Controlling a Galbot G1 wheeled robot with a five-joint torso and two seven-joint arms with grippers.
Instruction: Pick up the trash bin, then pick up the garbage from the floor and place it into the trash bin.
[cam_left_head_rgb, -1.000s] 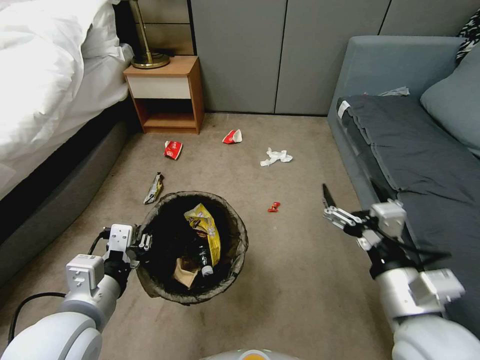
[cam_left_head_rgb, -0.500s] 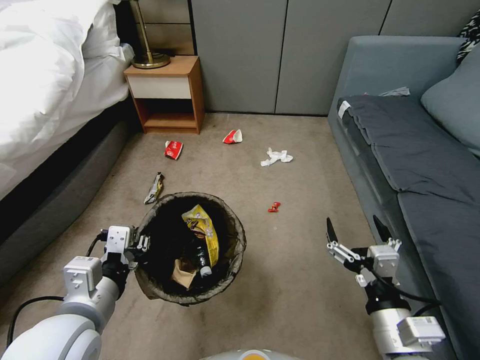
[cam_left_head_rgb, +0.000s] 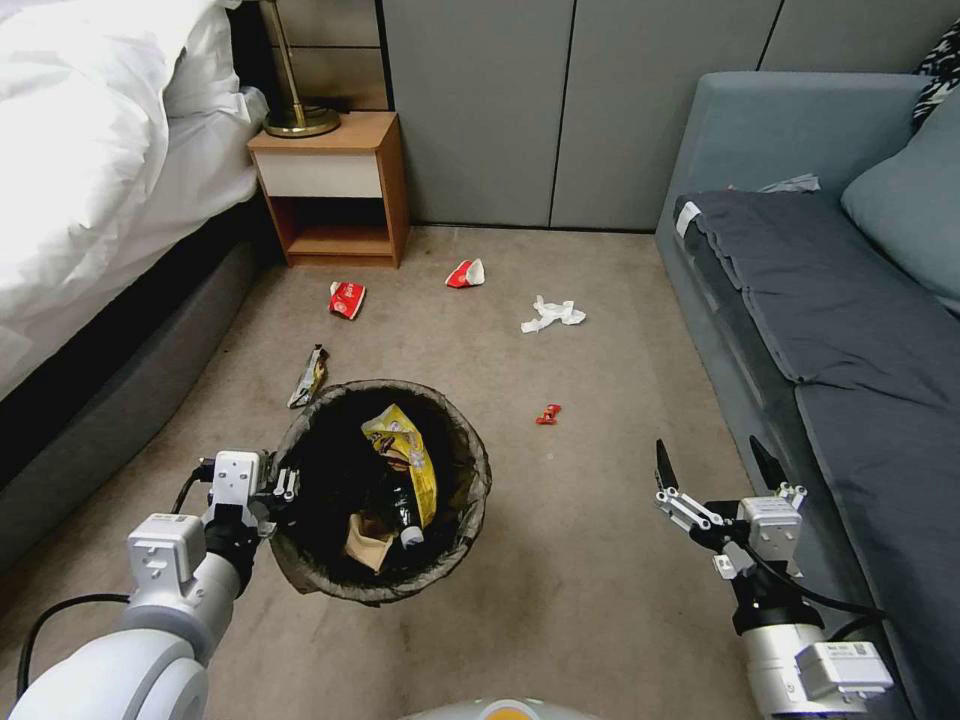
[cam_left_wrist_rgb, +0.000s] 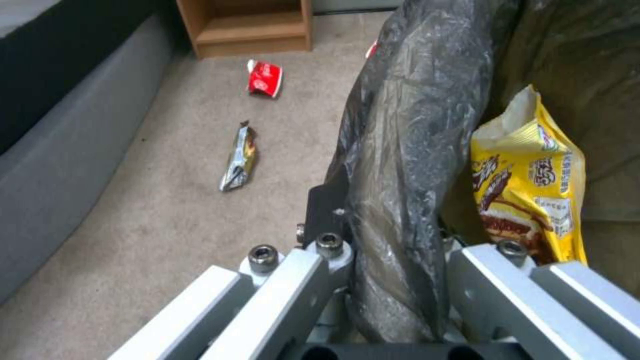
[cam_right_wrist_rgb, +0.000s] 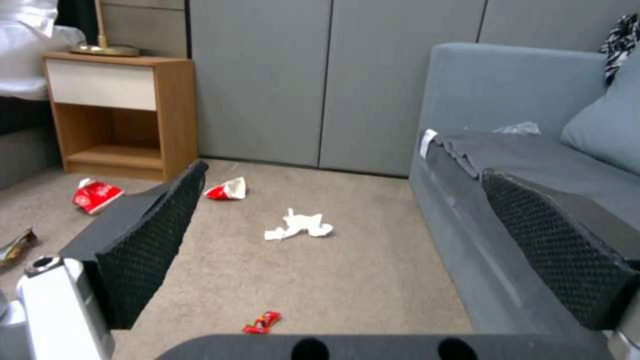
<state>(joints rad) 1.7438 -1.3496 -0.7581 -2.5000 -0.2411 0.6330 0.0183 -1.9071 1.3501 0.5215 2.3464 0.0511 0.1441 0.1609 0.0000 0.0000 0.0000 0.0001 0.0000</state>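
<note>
The trash bin (cam_left_head_rgb: 478, 468), dark liner over its rim, hangs just above the floor (cam_left_head_rgb: 600, 560), and my left gripper (cam_left_head_rgb: 284, 486) is shut on its near-left rim (cam_left_wrist_rgb: 400, 150). Inside lie a yellow snack bag (cam_left_head_rgb: 405, 458), a bottle with a white cap (cam_left_head_rgb: 407, 522) and a brown paper bag (cam_left_head_rgb: 368, 545). Garbage on the carpet: two red-white wrappers (cam_left_head_rgb: 346, 299) (cam_left_head_rgb: 465, 273), a white tissue (cam_left_head_rgb: 551, 314), a small red wrapper (cam_left_head_rgb: 547, 413) and a shiny wrapper (cam_left_head_rgb: 308, 376). My right gripper (cam_left_head_rgb: 712, 455) hovers open and empty beside the sofa, facing the tissue (cam_right_wrist_rgb: 298, 226).
A grey sofa (cam_left_head_rgb: 830, 330) runs along the right, close to my right arm. A bed (cam_left_head_rgb: 90, 200) lines the left, with a wooden nightstand (cam_left_head_rgb: 335, 190) at the back wall. Open carpet lies between the bin and the sofa.
My right arm has dropped and pulled back toward me beside the sofa, its gripper still open. The bin and left gripper have hardly shifted.
</note>
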